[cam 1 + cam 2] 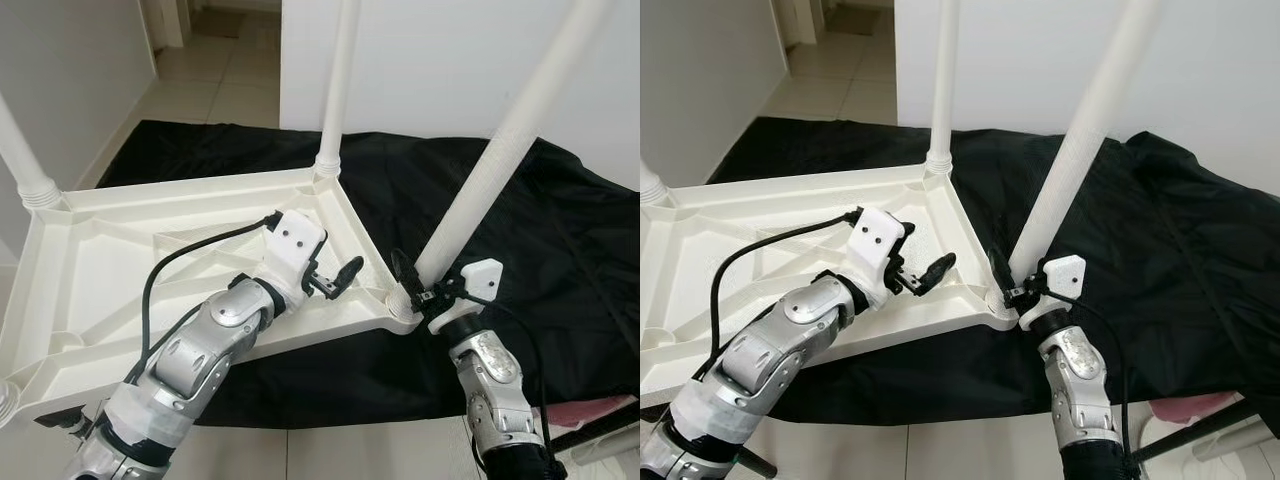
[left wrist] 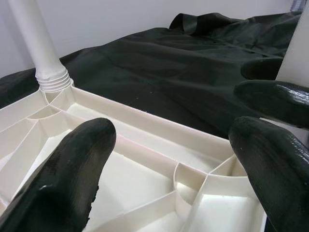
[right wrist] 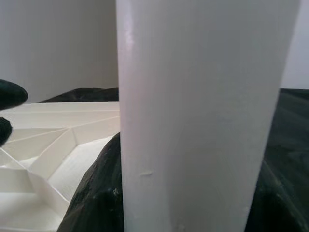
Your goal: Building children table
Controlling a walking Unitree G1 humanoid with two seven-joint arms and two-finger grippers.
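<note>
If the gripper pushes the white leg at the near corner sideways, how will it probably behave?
The smooth white plastic table leg is long and round, so the right gripper closed around its base may slip. It looks rigid and probably light. Pushing it may shift the upturned white ribbed tabletop on the black cloth.

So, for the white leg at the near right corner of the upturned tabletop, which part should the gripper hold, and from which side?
Probably low on the leg, just above its socket in the tabletop. The shaft is smooth and round, leaning away to the right, so fingers closing across it from the robot's side fit best. The right gripper is there.
</note>
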